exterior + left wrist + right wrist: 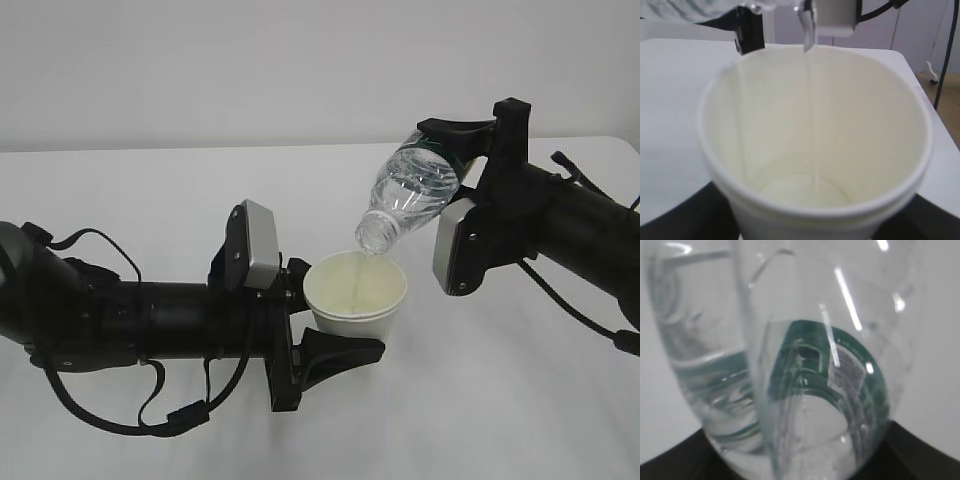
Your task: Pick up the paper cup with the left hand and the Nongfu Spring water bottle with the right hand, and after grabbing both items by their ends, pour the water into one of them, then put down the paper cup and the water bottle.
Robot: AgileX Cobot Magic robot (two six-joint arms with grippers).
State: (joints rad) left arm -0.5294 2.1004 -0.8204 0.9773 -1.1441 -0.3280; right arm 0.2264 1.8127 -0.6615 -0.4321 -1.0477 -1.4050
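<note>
The white paper cup point(356, 295) is held above the table, leaning a little, with my left gripper point(340, 312) shut on its lower part. The Nongfu Spring water bottle point(412, 188) is tilted mouth-down over the cup's rim, my right gripper point(455, 160) shut on its base end. A thin stream of water point(358, 272) runs from the mouth into the cup. In the left wrist view the cup point(815, 207) fills the frame, the stream of water point(810, 100) falls inside, and the left gripper point(810, 231) shows only as dark fingers point(675, 222). The bottle point(805, 365) fills the right wrist view, above the right gripper point(800, 467).
The white table point(150, 200) lies under both arms, and a pale wall stands behind it. In the left wrist view the table's right edge point(940, 145) drops off to a wooden floor with a cable.
</note>
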